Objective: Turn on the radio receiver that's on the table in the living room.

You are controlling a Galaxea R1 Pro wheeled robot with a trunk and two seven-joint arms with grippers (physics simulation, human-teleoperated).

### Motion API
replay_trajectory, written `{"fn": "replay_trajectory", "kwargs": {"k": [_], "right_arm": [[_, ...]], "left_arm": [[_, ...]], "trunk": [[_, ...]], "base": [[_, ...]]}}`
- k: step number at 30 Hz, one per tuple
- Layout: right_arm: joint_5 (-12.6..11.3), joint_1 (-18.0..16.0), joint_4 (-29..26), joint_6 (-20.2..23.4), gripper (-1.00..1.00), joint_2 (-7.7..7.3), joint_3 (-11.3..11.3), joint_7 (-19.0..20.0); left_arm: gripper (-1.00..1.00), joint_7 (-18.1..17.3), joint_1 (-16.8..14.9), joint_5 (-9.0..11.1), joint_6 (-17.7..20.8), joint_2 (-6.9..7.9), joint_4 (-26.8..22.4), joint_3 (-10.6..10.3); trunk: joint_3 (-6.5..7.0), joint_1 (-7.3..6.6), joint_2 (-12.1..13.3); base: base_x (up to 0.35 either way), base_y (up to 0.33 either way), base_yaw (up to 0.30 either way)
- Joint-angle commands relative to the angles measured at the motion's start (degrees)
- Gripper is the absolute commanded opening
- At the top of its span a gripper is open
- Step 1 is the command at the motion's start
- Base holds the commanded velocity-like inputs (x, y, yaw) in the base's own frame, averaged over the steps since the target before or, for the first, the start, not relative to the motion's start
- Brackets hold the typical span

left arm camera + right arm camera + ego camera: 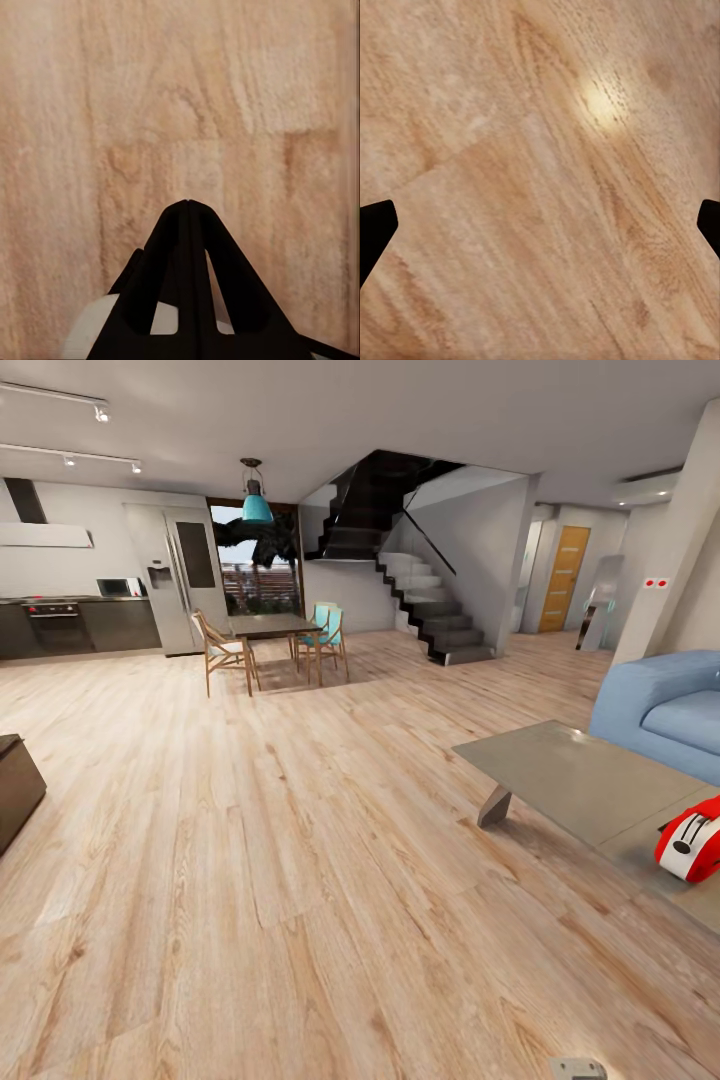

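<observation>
So in the head view the robot is looking out over a big open-plan room with a pale wood floor (pixel 300 880), and the radio receiver (pixel 692 842) is sitting way over at the right edge, glossy red with a white band, resting on the grey top of the low table (pixel 570 770); it's partly cut off by the edge of the picture. A blue sofa (pixel 665 710) is sitting just behind the table. Farther back a dark dining table (pixel 272 625) with wooden chairs is standing in front of the window, a steel fridge (pixel 185 575) is to its left, and a dark staircase (pixel 430 610) is climbing on the right. Neither gripper is showing up here, so I can't place the radio against them from this angle. In the left wrist view the left gripper (pixel 187 204) is pointing at plain wood floor, and its two black fingers are meeting at the tips, so it's closed with nothing between them. In the right wrist view the right gripper (pixel 540 225) is also facing bare floorboards, with its dark fingertips (pixel 375 225) sitting right at opposite edges of the frame (so spread wide apart, holding nothing).
</observation>
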Motion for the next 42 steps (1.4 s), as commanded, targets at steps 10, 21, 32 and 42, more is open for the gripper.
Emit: {"fn": "replay_trajectory", "kwargs": {"k": [10,21,32,42], "right_arm": [[0.0,0.0,0.0,-0.02,1.0,0.0,0.0,0.0],[0.0,0.0,0.0,0.01,1.0,0.0,0.0,0.0],[0.0,0.0,0.0,0.02,1.0,0.0,-0.01,0.0],[0.0,0.0,0.0,0.0,1.0,0.0,0.0,0.0]], "left_arm": [[-1.0,0.0,0.0,0.01,0.0,-0.2,0.0,0.0],[-1.0,0.0,0.0,0.01,0.0,-0.2,0.0,0.0],[-1.0,0.0,0.0,0.01,0.0,-0.2,0.0,0.0],[-1.0,0.0,0.0,0.01,0.0,-0.2,0.0,0.0]], "trunk": [[0.0,0.0,0.0],[0.0,0.0,0.0],[0.0,0.0,0.0],[0.0,0.0,0.0]], "base": [[0.0,0.0,0.0],[0.0,0.0,0.0],[0.0,0.0,0.0],[0.0,0.0,0.0]]}}
